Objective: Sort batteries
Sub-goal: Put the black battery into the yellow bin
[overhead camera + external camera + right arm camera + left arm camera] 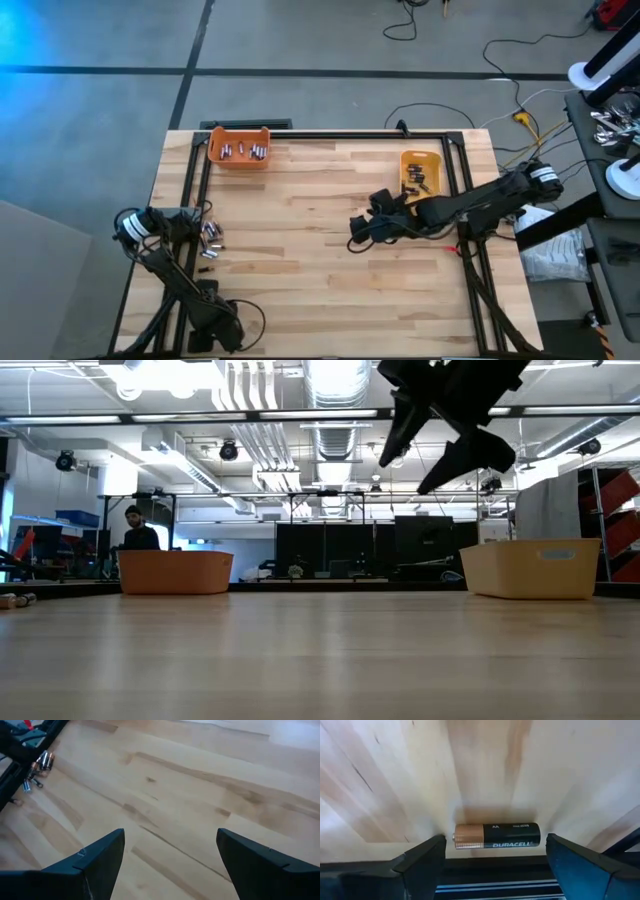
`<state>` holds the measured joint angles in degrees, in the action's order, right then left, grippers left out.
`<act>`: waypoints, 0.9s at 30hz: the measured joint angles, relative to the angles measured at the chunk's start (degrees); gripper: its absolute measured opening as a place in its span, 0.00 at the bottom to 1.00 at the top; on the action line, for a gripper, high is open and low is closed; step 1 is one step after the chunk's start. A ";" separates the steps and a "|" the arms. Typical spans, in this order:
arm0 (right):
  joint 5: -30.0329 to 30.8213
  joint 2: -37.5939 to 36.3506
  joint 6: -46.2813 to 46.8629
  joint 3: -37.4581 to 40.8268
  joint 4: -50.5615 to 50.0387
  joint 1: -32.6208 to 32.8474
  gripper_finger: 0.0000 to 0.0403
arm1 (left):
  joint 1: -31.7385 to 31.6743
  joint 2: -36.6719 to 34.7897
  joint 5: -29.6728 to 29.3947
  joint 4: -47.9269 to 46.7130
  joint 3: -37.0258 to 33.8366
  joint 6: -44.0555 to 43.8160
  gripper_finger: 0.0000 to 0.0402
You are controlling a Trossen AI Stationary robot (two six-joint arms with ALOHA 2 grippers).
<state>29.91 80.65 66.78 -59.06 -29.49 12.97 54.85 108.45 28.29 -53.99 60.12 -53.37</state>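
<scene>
left gripper (492, 857) lowered at table's (320, 250) left edge, fingers (422, 862) spread wide either side of a duracell aa battery (496, 836) lying flat between them, not gripped; loose batteries (210, 238) scattered there. right gripper (358, 230) raised mid-table, arm stretched leftward, fingers (95, 857) wide apart, empty. more batteries in orange bin (239, 147) and yellow bin (420, 172)

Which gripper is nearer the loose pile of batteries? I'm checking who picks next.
Left. The left gripper hangs open near the battery pile, straddling one battery; the right gripper hovers open mid-table, well away.
</scene>
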 joint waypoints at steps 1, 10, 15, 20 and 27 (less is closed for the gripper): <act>0.00 0.56 -0.32 -0.75 -0.09 0.00 0.76 | 0.00 -0.05 -0.51 0.06 0.00 -0.03 0.79; -0.35 3.25 -4.91 -7.71 -0.33 0.00 0.75 | -0.04 -0.18 -4.80 0.19 0.15 0.79 0.73; -0.37 3.60 -6.80 -10.68 -0.27 0.09 0.75 | -0.08 -0.18 -6.76 -0.38 0.10 0.54 0.58; -1.44 3.47 -7.56 -12.01 -0.19 0.13 0.73 | -0.13 -0.23 -7.97 -0.27 0.11 0.42 0.50; -3.61 3.82 -10.64 -12.86 -0.16 0.73 0.72 | -0.29 -1.10 -13.86 -0.35 1.48 -0.29 0.50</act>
<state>26.30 84.47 56.14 -71.92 -29.65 13.70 54.56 107.35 14.43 -54.34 61.59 -53.66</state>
